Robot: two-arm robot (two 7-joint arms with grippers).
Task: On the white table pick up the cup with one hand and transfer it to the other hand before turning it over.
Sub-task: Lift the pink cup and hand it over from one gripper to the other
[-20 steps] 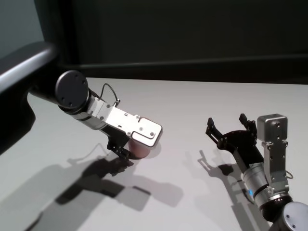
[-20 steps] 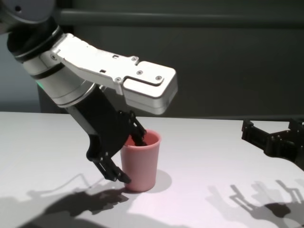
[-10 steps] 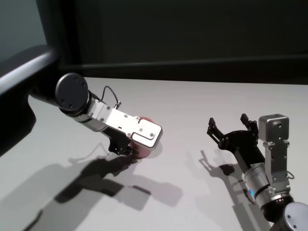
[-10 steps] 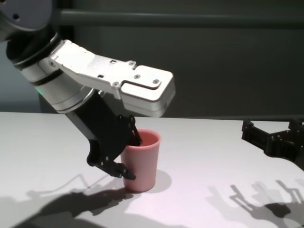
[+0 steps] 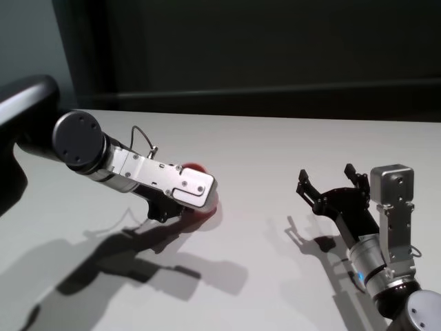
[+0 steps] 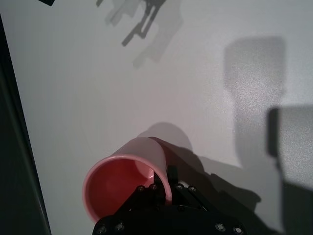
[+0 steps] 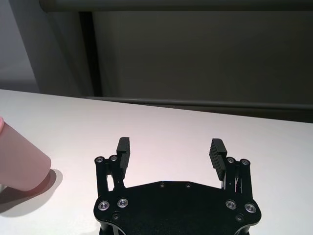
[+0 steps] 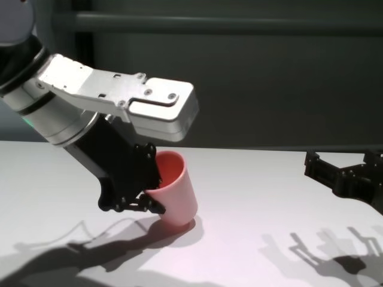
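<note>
The left hand (image 8: 149, 188) is clamped on the rim of the pink cup (image 8: 175, 190), 1 finger hooked inside the mouth and the other pressed against the outer wall. The cup is tipped over at a slant, its open mouth leaning toward the left arm and its narrower base pointing down toward the white worktop (image 8: 251, 197). From the chest view the base sits right at the surface, over a soft pinkish shadow, though whether it touches or hangs just clear of the worktop is hard to tell. In the head view only a sliver of the cup (image 5: 196, 169) peeks out behind the silver wrist block, with the left hand (image 5: 165, 210) mostly tucked underneath. From the left wrist view you look straight into the cup (image 6: 124, 188), and a black finger (image 6: 161, 188) pinches its rim from both sides of the wall.

Over on the right side of the worktop (image 5: 275, 152), well apart from the cup, the right hand (image 5: 331, 181) waits low over the surface with its 2 prongs spread wide and nothing between them. The right wrist view shows the same: the right hand (image 7: 170, 149) gapes with a broad gap between its ribbed fingertips (image 7: 123, 147), and the cup (image 7: 19, 164) leans at the far left edge of that picture, its base meeting its shadow on the worktop (image 7: 166, 127).
</note>
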